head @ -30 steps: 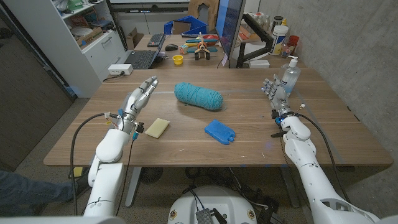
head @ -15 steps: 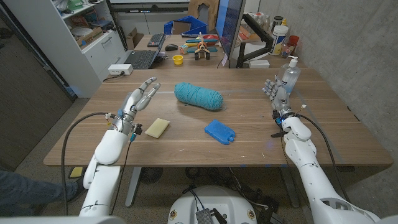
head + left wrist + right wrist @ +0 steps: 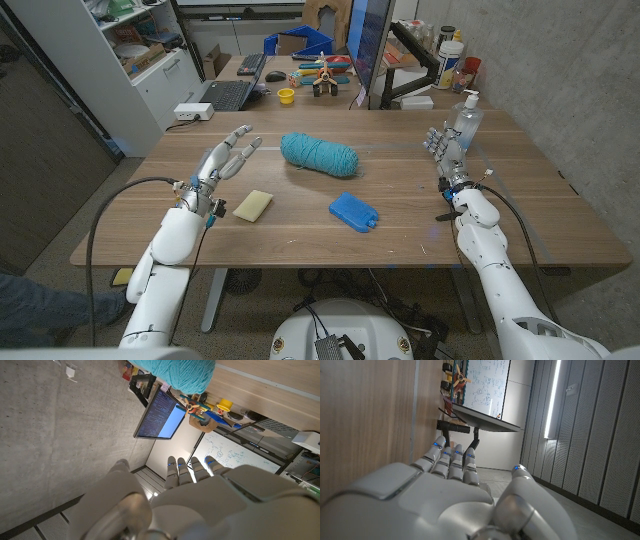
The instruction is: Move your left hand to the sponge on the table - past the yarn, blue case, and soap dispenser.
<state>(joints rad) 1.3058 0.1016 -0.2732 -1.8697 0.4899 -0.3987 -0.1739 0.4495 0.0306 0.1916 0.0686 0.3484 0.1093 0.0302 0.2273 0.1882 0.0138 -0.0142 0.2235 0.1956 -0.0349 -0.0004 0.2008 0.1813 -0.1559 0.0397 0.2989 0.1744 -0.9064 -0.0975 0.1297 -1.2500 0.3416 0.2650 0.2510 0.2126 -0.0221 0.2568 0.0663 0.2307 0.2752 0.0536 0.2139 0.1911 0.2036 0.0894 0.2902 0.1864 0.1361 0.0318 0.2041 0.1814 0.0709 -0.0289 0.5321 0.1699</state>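
Observation:
A pale yellow sponge [image 3: 253,205] lies on the wooden table [image 3: 400,245] near the front left. My left hand [image 3: 222,161] is raised above the table just behind and left of the sponge, fingers spread, holding nothing; its back [image 3: 200,505] fills the left wrist view. The teal yarn ball [image 3: 318,154] lies mid-table and shows again as yarn [image 3: 187,372]. A blue case [image 3: 353,211] sits right of the sponge. A clear soap dispenser [image 3: 466,122] stands at the back right. My right hand [image 3: 441,146] stands upright beside it, fingers apart and empty, also seen as hand [image 3: 450,490].
A laptop [image 3: 228,92] and a white box [image 3: 192,112] sit on a second desk behind the table. A monitor [image 3: 368,45], toys, a yellow cup [image 3: 286,96] and bottles [image 3: 452,55] crowd the far side. Cables trail from both wrists.
My left hand has turned a little, nearly in place, with its fingers staying open. The right hand and the objects stayed put.

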